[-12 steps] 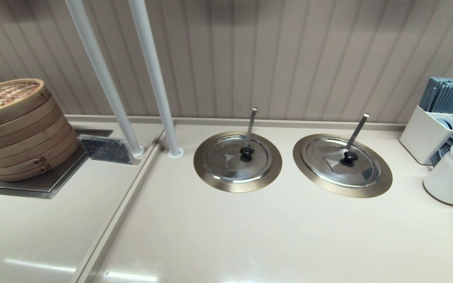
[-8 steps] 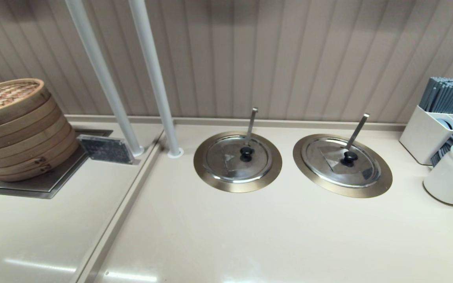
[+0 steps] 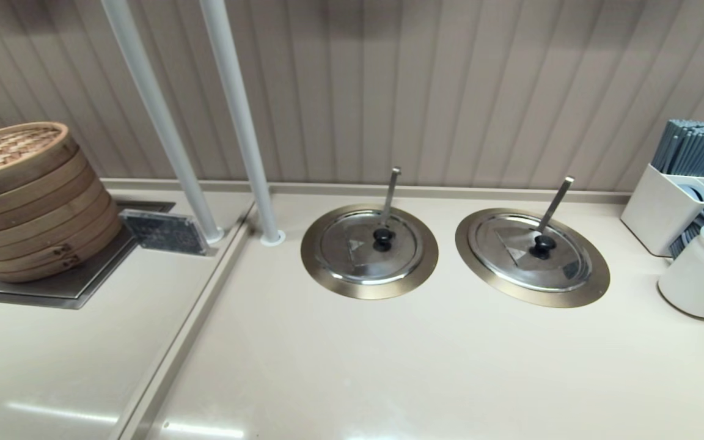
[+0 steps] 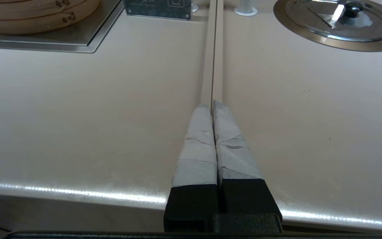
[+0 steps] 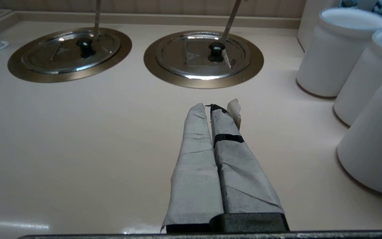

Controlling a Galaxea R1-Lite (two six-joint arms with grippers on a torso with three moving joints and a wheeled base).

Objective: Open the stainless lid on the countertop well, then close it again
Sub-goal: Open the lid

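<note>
The stainless lid [image 3: 563, 269] with its black knob [image 3: 542, 245] and slanted utensil handle [image 3: 555, 205] lies closed on the right-hand countertop well, whose brass-toned rim [image 3: 532, 300] rings it. The well's inside is hidden. The right wrist view shows the same lid [image 5: 191, 63] and rim [image 5: 204, 84] ahead of my right gripper [image 5: 209, 108], which is shut and empty over bare counter, well short of the lid. My left gripper [image 4: 211, 104] is shut and empty near the front edge, over the counter seam. Neither arm appears in the head view.
The twin lid [image 3: 352, 253] with an upright handle sits to the left. Two white poles [image 3: 248, 140] rise to the left of it. Stacked bamboo steamers [image 3: 28, 201] stand far left, white jars [image 3: 703, 272] and a chopstick holder [image 3: 663, 208] far right.
</note>
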